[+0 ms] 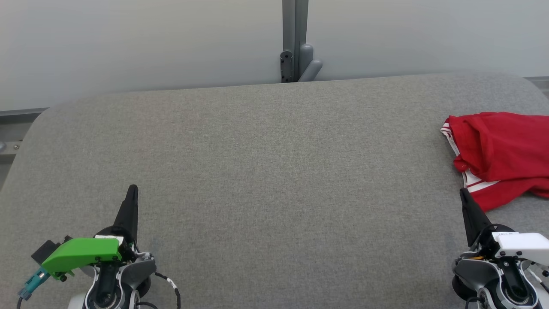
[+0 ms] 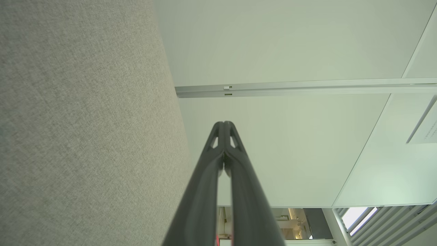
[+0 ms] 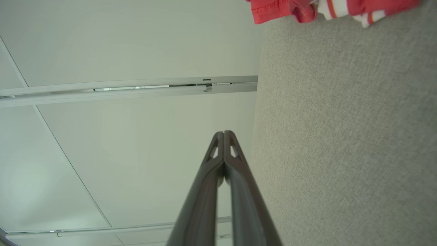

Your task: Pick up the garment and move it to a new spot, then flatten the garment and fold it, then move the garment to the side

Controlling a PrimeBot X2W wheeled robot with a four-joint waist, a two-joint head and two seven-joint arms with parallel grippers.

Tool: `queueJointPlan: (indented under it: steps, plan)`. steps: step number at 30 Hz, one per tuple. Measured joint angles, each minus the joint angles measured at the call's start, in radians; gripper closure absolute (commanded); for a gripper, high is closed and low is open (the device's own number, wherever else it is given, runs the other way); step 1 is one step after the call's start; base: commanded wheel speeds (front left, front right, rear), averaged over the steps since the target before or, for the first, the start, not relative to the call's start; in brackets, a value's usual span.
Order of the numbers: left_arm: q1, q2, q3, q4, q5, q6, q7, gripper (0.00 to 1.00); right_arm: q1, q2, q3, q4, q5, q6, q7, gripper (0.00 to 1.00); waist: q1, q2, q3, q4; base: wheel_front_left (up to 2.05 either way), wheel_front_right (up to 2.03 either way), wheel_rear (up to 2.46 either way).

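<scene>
From above the near edge, the head camera looks down across the grey tabletop point(image 1: 274, 171) to the far wall point(image 1: 128, 47). The wrist cameras, low and rolled sideways, sight along the left pincer point(image 2: 224, 123) and right pincer point(image 3: 224, 132) toward that same wall.

Fig. 1. End assemblies of the robot's two arms, from the head and wrist cameras.
Left gripper point(image 1: 133, 189) and right gripper point(image 1: 462, 191): each has two long, dark, tapering fingers point(image 2: 205, 184) with small triangular cut-outs near the tips. Left wrist: bright green cover point(image 1: 81, 255) with dark screws, teal plug point(image 1: 31, 284), looping black cable point(image 1: 173, 287) bearing a white tag. Right wrist: white cover point(image 1: 521, 244). Both sit on rounded grey joint housings point(image 1: 472, 268).
</scene>
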Motion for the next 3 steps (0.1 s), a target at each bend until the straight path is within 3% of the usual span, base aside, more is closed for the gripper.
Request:
queueJointPlan:
  steps: [3]
  plan:
    - [0.000, 0.000, 0.000, 0.000, 0.000, 0.000, 0.001, 1.00, 0.000, 0.001, -0.001, 0.000, 0.000, 0.000, 0.000, 1.00, 0.0000, 0.0000, 0.000, 0.000, 0.00, 0.00, 0.00]
